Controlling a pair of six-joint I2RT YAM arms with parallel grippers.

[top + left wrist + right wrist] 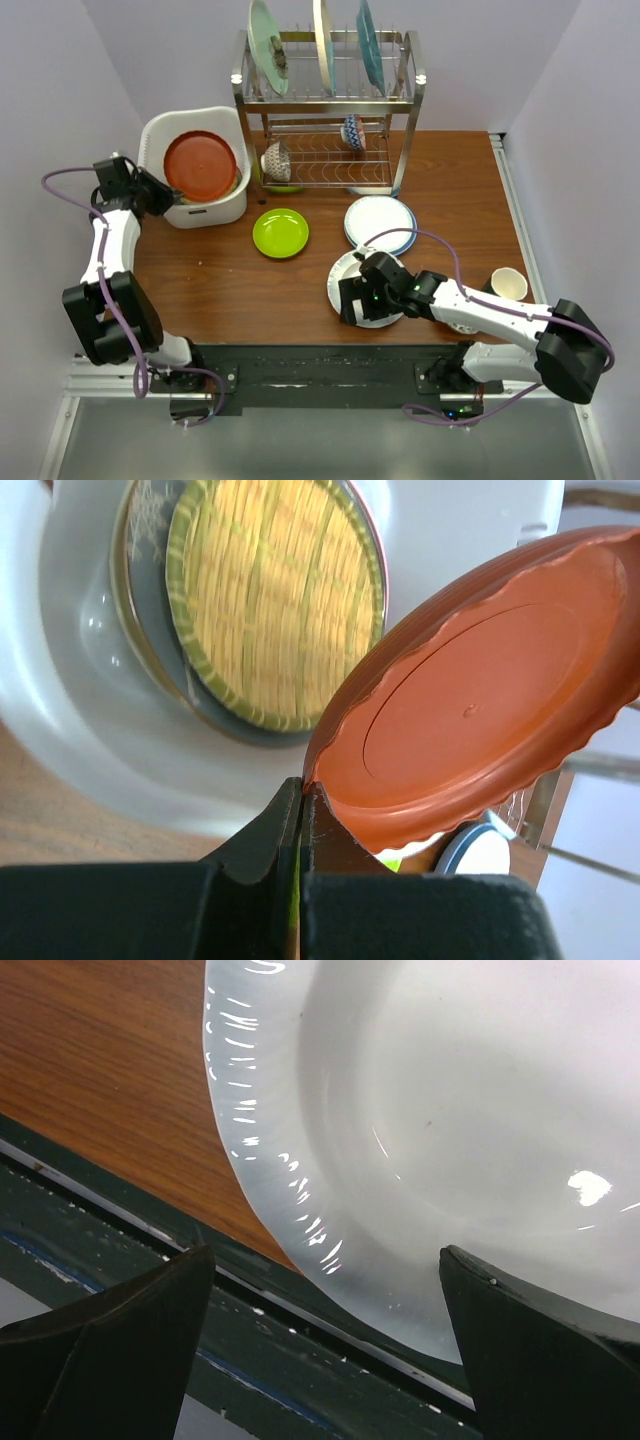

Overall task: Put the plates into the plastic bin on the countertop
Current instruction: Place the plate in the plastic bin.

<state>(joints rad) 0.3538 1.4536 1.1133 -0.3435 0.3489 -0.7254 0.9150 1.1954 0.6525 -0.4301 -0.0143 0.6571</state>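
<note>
My left gripper (163,192) (302,788) is shut on the rim of the orange-red plate (200,164) (480,690) and holds it tilted over the white plastic bin (216,212) (90,710). Inside the bin a woven yellow plate (275,600) lies on a grey plate (150,590). My right gripper (352,303) (325,1280) is open at the near rim of a white plate (347,270) (450,1110). That rim stops just short of the front edge of the countertop (230,285) (100,1060) and lies between the spread fingers. A lime green plate (281,232) and a white, blue-rimmed plate (380,222) lie mid-table.
A two-tier wire rack (405,100) stands at the back with three upright plates (268,45) on top and patterned bowls (277,160) below. A cream cup (508,284) sits at the right, near my right arm. A black base rail (300,1360) runs below the table's front edge.
</note>
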